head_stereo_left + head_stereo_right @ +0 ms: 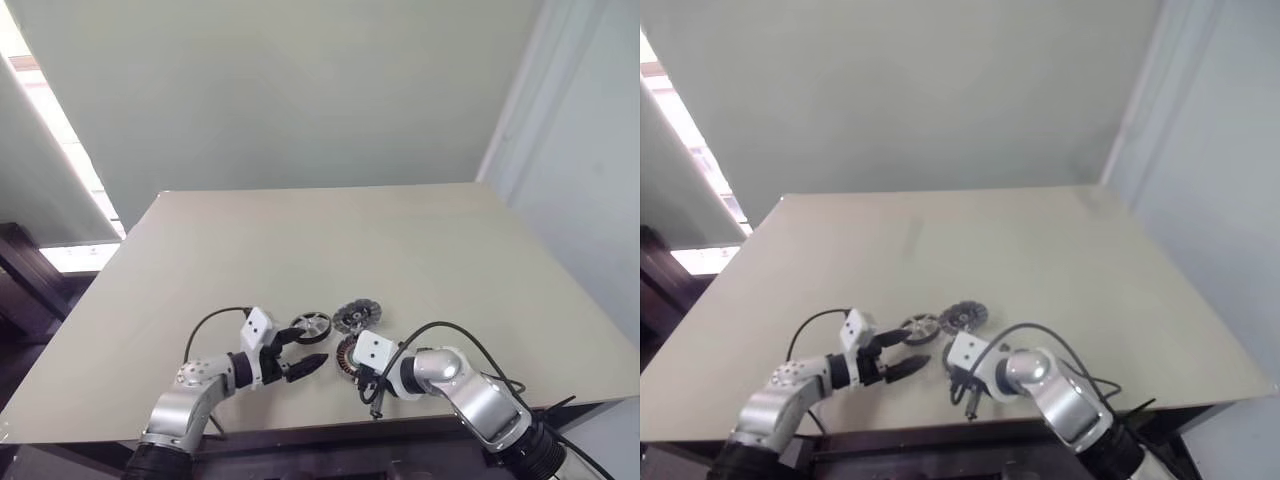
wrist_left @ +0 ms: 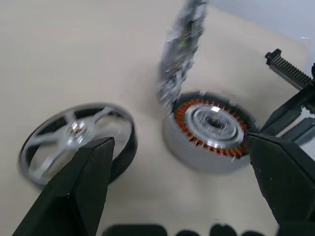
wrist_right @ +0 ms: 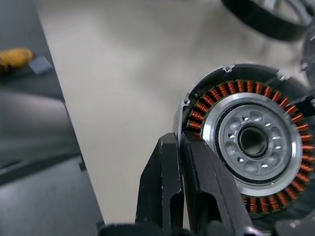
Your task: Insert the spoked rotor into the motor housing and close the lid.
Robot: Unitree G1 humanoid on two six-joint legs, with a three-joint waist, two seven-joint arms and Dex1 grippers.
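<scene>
On the table [image 1: 300, 240] the three motor parts sit close together near the front edge, between the two arms. The spoked rotor [image 1: 311, 326] lies flat, with the lid [image 1: 357, 317] just beside it at about three o'clock and the motor housing [image 1: 349, 354] at roughly five o'clock from the rotor, nearest the robot. The left gripper [image 1: 303, 353] reaches in from nine o'clock with its fingers [image 2: 81, 189] spread wide and holding nothing; in the left wrist view the rotor lies just past one finger and the housing near the other, so the open stance looks like preparation to take the rotor, which is still untouched. The right gripper [image 3: 182, 189] comes from three o'clock and angles down over the housing with its fingers pressed together; in the right wrist view their tips sit at the housing's rim beside the copper windings, whose open face points up. Whether they actually touch the rim I cannot tell. Being shut there, they probably serve to nudge or steady the housing rather than grasp it, keeping it from sliding when the rotor is lowered in. The lid in the left wrist view appears smeared and tilted, so its exact pose is unclear. Neither insertion nor closing is done yet.
</scene>
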